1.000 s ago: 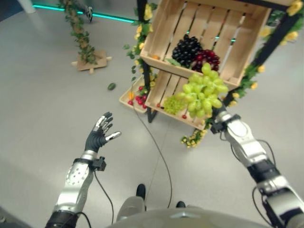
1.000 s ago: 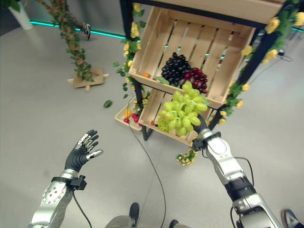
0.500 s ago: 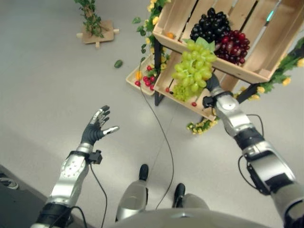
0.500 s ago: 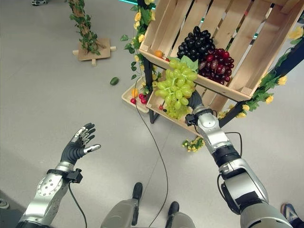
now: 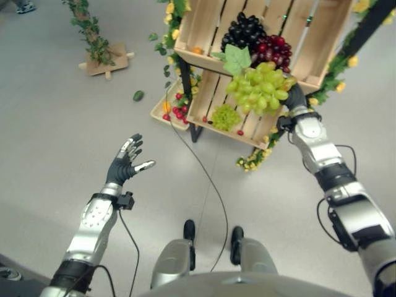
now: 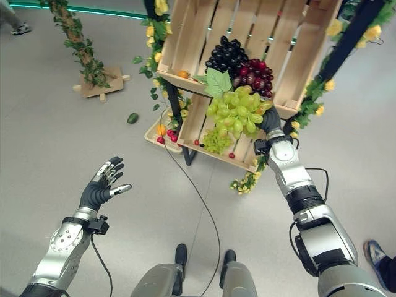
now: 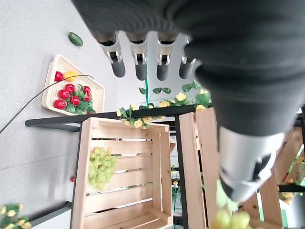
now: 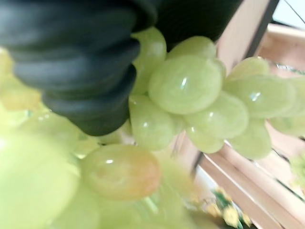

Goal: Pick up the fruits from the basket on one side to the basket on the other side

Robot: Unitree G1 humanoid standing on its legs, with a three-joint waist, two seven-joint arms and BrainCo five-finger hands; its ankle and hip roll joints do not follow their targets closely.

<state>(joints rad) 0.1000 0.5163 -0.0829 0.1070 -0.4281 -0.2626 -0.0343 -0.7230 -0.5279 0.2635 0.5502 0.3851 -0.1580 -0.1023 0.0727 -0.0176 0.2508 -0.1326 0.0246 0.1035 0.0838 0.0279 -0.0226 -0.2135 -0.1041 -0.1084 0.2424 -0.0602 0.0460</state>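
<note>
Since a second ago my right hand (image 6: pixel 271 121) has carried the green grapes (image 6: pixel 237 111) at about the same height by the front edge of the upper crate (image 5: pixel 312 43). My fingers are partly closed around the bunch. My left hand (image 5: pixel 125 164) stays spread above the floor. Two dark bunches lie in the upper crate, one small green bunch (image 5: pixel 225 117) below.

From my feed this looks like a staged fruit-stall set in an exhibition or demo hall. I see tilted wooden crates (image 6: pixel 291 37) of grapes on a black metal rack (image 6: pixel 346 37) trimmed with yellow artificial flowers (image 6: pixel 318 86), a leafy garland post on a wooden base (image 6: pixel 93 77), and a smooth grey floor (image 6: pixel 62 148) edged by a teal light strip (image 6: pixel 80 8).
</note>
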